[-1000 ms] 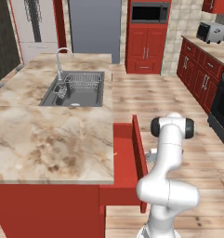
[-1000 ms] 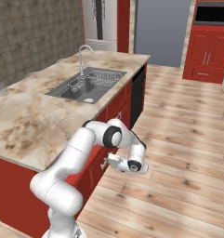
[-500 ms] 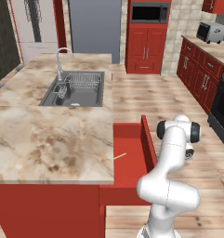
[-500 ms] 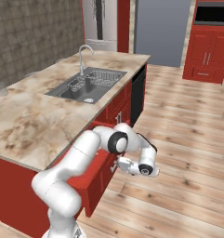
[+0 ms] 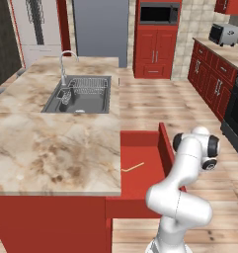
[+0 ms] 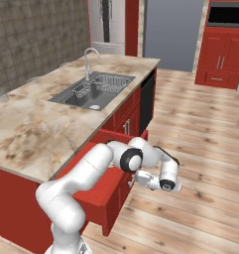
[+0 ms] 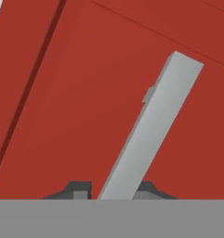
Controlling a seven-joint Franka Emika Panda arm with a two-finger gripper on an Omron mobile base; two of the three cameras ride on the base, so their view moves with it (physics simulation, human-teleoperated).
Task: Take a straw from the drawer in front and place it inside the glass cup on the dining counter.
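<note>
Drawer [image 5: 140, 170] stands pulled out from the red base under the tabletop [image 5: 51, 143] in your left base view. Its red floor is open to the camera, and the straw [image 5: 133, 168] lies flat on that floor, near the tabletop's edge, slightly slanted. The white arm rises at lower right and bends over the drawer's front panel, which stands up just beside the arm's elbow. The sink [image 5: 81, 96] with its faucet [image 5: 66, 62] sits further back in the tabletop.

From your right base view the drawer [image 6: 108, 181] juts out toward the wooden floor [image 6: 200, 149], and the arm curls round its front. The jaws [image 6: 137, 179] sit right at the front panel's outer face. You cannot tell from here how far apart they stand. No glass cup is in view on the tabletop [image 6: 36, 124].

Your hand view looks straight at the red panel [image 7: 85, 93]. A grey handle [image 7: 153, 125] runs up at a slant between the two dark fingertips [image 7: 78, 189], which sit on either side of its lower end; whether they press on it, you cannot tell.
</note>
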